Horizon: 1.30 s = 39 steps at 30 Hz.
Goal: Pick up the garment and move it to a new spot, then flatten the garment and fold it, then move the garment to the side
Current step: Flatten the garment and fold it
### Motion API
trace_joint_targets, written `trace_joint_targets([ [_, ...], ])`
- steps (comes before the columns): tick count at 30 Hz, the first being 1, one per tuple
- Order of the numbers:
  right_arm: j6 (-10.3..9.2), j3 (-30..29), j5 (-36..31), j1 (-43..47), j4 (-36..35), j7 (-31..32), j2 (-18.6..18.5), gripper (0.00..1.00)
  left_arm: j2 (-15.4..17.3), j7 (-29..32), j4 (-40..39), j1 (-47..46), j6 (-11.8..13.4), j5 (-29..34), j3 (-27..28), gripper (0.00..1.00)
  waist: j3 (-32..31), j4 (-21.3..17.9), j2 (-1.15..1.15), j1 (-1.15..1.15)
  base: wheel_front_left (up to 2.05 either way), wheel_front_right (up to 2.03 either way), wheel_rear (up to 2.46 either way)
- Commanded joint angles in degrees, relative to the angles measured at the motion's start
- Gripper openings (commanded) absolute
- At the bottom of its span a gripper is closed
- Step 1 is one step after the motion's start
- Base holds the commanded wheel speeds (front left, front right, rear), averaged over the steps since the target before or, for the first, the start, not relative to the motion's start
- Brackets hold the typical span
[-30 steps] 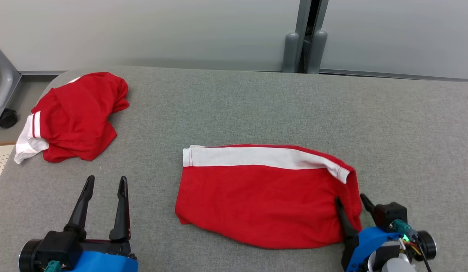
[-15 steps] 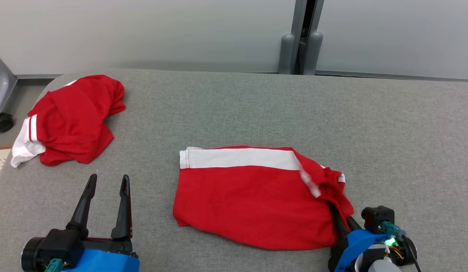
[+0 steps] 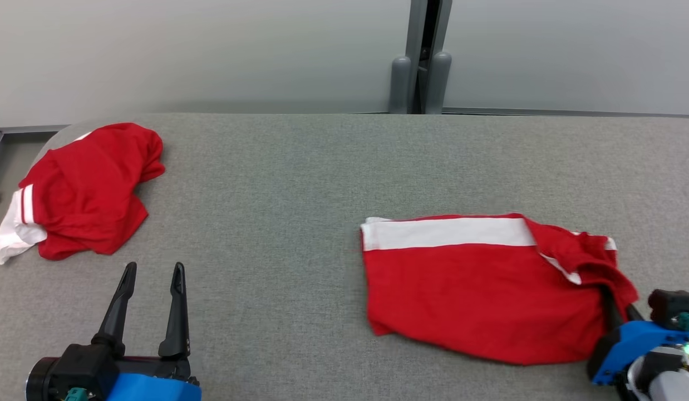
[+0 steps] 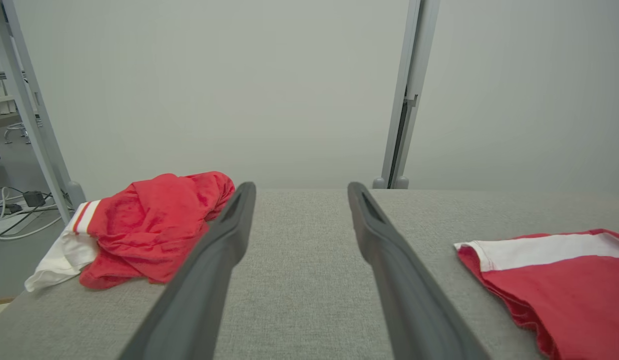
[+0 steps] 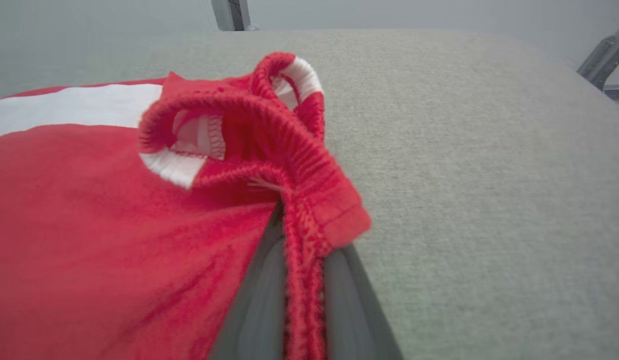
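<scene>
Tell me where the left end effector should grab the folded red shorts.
Probably the left hem of the folded red shorts, open left end effector coming from the left: that edge lies flat and free, opposite the waistband end the right end effector pinches.

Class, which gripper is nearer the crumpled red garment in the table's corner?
Left. Left gripper, open, just short of the crumpled garment; right gripper, far across, pinches the flat red garment.

The grey cloth-topped table [image 3: 300,167] before me carries two things: a folded red garment [image 3: 478,289] with a white band, toward my right, and a crumpled red heap [image 3: 83,195], perhaps more clothing, at its far left corner.
</scene>
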Motion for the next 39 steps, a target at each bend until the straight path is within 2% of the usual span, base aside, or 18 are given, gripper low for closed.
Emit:
trace_joint_targets([
  [1,-0.04,-0.4,0.3,1.1,-0.7,0.6,-0.5,0.0,0.1,-0.2,-0.2,0.6,-0.2,0.2,0.3,1.0,0.0,-0.3,0.0,0.0,0.0,0.0,0.0],
  [7,-0.04,-0.2,1.8,3.3,-7.1,5.7,-2.1,0.0,-0.1,-0.2,-0.3,1.1,0.0,0.2,0.5,1.0,-0.1,-2.0,0.0,0.0,0.0,0.0,0.0],
  [19,-0.03,8.3,12.3,8.2,-30.7,21.1,0.9,0.0,-0.3,-0.2,0.2,1.2,-0.1,-0.1,-0.4,1.0,-0.8,-3.4,0.0,0.0,0.0,0.0,0.0],
  [25,-0.03,12.8,13.6,7.7,-38.8,26.1,4.0,0.0,-0.3,-0.2,0.4,1.2,0.1,-0.4,-1.2,1.0,-0.7,-2.8,0.0,0.0,0.0,0.0,0.0],
  [32,-0.03,16.6,12.2,3.8,-36.4,25.6,9.1,0.0,-0.3,-0.2,0.5,-0.1,0.2,-1.0,-2.2,1.0,0.2,-1.4,0.0,0.0,0.0,0.0,0.0],
  [39,-0.03,20.3,11.2,-0.7,-27.7,21.6,10.3,0.0,-0.3,-0.2,1.0,-1.4,0.1,-1.3,-3.5,1.0,1.3,0.6,0.0,0.0,0.0,0.0,0.0],
])
